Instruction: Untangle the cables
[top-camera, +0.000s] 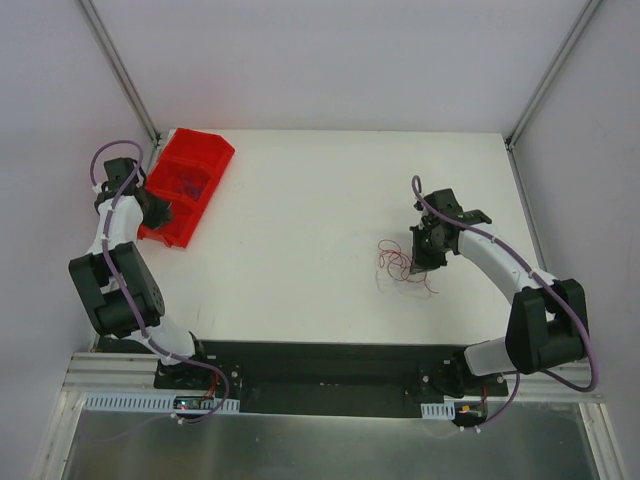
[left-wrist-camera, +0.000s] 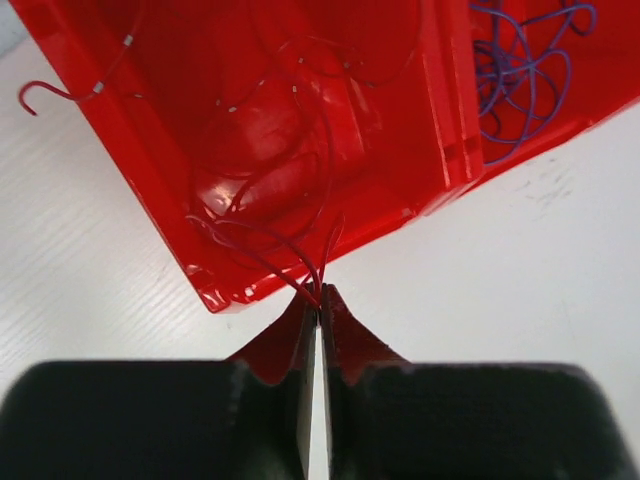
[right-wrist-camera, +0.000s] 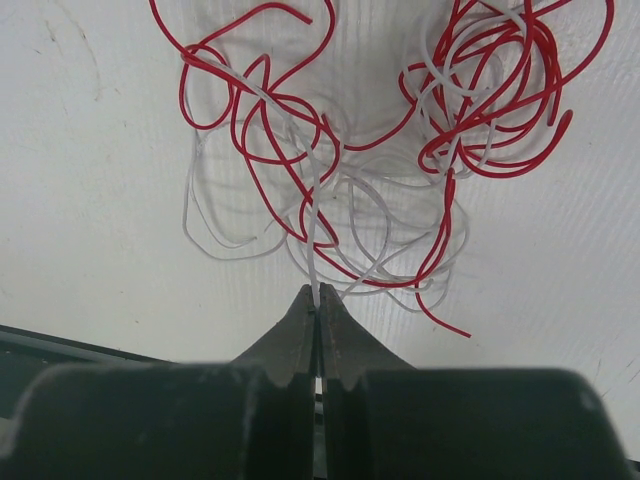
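A tangle of thin red and white cables (top-camera: 400, 266) lies on the white table at the right; in the right wrist view it spreads as red loops (right-wrist-camera: 480, 90) and pale white loops (right-wrist-camera: 220, 215). My right gripper (right-wrist-camera: 318, 295) is shut on a white cable (right-wrist-camera: 314, 230) that rises out of the tangle. My left gripper (left-wrist-camera: 320, 293) is shut on a red cable (left-wrist-camera: 300, 255) whose loop lies in the red bin (left-wrist-camera: 440, 140). Purple cables (left-wrist-camera: 515, 65) lie in the bin's other compartment. In the top view the left gripper (top-camera: 160, 212) is at the bin's near end.
The red bin (top-camera: 205, 150) stands at the table's far left, beside the left arm. A loose red cable end (left-wrist-camera: 40, 95) hooks over the bin's left wall. White walls with metal posts enclose the table on three sides.
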